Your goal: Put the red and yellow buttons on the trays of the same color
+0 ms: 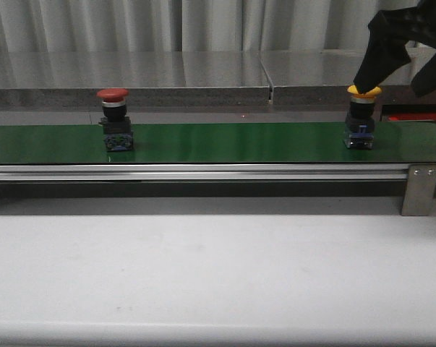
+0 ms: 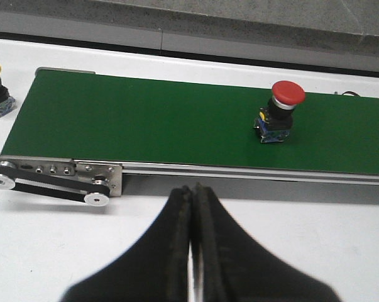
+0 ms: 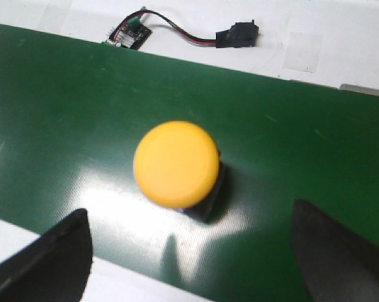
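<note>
White worktop (image 1: pixel 218 267) lies nearest in the front view, bare, and behind it runs the green belt (image 1: pixel 203 143). On the belt stand the red button (image 1: pixel 114 119) toward the left end and the yellow button (image 1: pixel 364 116) near the right end, well apart. The left gripper (image 2: pixel 190 207) hangs over the worktop before the belt, fingers pressed together and holding nothing. The right gripper (image 3: pixel 189 242) is spread wide above the yellow button, one finger on each side, not touching it. The button is tall on a small base, so I think an off-centre closing could tip it. A red tray (image 1: pixel 418 116) shows only partly behind the belt; no yellow tray is visible, so the drop place is uncertain.
</note>
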### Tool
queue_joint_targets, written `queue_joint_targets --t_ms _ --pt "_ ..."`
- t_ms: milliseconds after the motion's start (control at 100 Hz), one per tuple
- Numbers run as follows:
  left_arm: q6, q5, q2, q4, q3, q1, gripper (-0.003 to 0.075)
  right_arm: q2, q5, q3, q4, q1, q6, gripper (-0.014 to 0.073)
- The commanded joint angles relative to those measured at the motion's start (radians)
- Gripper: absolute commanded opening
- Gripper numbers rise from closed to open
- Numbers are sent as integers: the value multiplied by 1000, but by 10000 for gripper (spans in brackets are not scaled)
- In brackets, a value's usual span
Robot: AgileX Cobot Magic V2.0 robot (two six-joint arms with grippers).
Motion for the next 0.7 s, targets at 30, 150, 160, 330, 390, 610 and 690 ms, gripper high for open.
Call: queue_joint_targets --t_ms 30,150,160,330,390,610,690 --pt "-2 -56 -4 -23 -29 -5 -19 20 -51 -83 1 0 -12 636" --pt "-2 -56 -4 -23 -29 -5 -19 77 -96 -119 -16 -1 -12 635" --pt "-2 -56 -4 -23 -29 -5 -19 83 -99 -121 -17 -1 -12 634" --pt "-2 -56 -4 -23 -29 -5 -19 131 -158 -133 -21 -1 -12 530" --pt "-2 -56 -4 -23 -29 -5 -19 132 -154 -133 -21 -1 -12 409" --pt "-2 -56 -4 -23 -29 -5 -19 109 -71 -133 -21 -7 -12 101" --pt "-2 -56 -4 -23 -29 -5 -19 75 -30 -130 -22 -17 -12 101"
